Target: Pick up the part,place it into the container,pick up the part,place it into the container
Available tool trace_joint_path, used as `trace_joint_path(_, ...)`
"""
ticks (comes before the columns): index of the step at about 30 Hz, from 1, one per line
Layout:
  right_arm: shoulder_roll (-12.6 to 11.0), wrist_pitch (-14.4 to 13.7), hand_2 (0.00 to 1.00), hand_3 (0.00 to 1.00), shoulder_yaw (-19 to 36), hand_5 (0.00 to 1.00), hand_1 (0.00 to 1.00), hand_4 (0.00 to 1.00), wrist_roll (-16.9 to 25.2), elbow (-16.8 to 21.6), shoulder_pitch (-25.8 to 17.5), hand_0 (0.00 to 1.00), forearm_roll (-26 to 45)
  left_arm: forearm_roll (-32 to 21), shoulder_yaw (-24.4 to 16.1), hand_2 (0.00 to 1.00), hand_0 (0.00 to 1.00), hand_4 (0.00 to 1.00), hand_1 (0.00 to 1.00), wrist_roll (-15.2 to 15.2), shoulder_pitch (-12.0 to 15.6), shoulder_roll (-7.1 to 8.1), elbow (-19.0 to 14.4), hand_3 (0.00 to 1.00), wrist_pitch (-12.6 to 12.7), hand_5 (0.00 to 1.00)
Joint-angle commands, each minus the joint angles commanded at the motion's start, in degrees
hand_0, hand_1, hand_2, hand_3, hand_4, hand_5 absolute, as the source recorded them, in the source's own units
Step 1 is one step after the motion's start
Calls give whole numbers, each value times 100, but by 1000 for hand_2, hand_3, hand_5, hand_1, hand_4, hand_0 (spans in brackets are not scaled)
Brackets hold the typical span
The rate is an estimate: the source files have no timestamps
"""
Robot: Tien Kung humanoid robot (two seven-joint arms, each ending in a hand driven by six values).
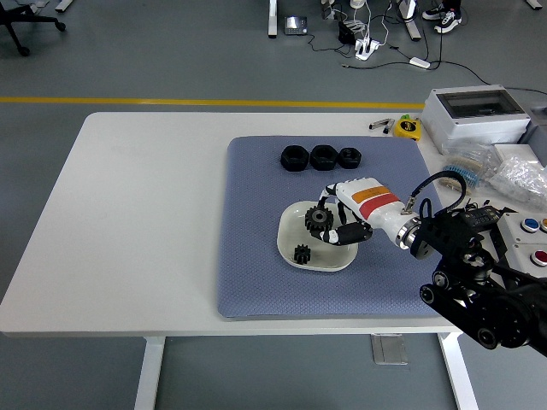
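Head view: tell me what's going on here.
The right hand holds a black gear over the white bowl on the blue mat, not yet released. A smaller gear already lies in the bowl. Three black nuts sit in a row at the mat's far side. The left arm isn't in view.

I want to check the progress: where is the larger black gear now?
In the head view, the larger black gear is held in the right hand, over the white container at mid-mat, just above-right of the small gear lying inside.
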Motion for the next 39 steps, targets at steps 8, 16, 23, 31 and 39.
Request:
trace_joint_path(8,14,-162,425,851,18,459,202,998,-15,-115,-20,103,-144,42,-24,734,694,667,699,10,9,6,-1,646,-10,662)
trace_joint_path(16,-34,-165,444,852,137,460,202,998,-37,-92,-31,102,-122,33,-18,734,693,668,699,0,3,5,-1,647,-8,663)
trace_joint_path(23,-94,-171,442,828,247,458,200,998,-39,-22,-67,100,16,-4,12,734,695,668,699,-16,-12,5,-3,647,-7,662)
trace_joint_path(31,-239,-58,448,829,371,458,199,998,-76,253,-124,101,56,-32,28,735,694,669,699,-30,-35,7,-1,647,-3,662)
trace_joint_path(39,-186,-43,457,828,326,458,204,998,-148,442,-188,105,-43,-15,17,735,694,668,700,-25,-28,-4,0,647,3,661)
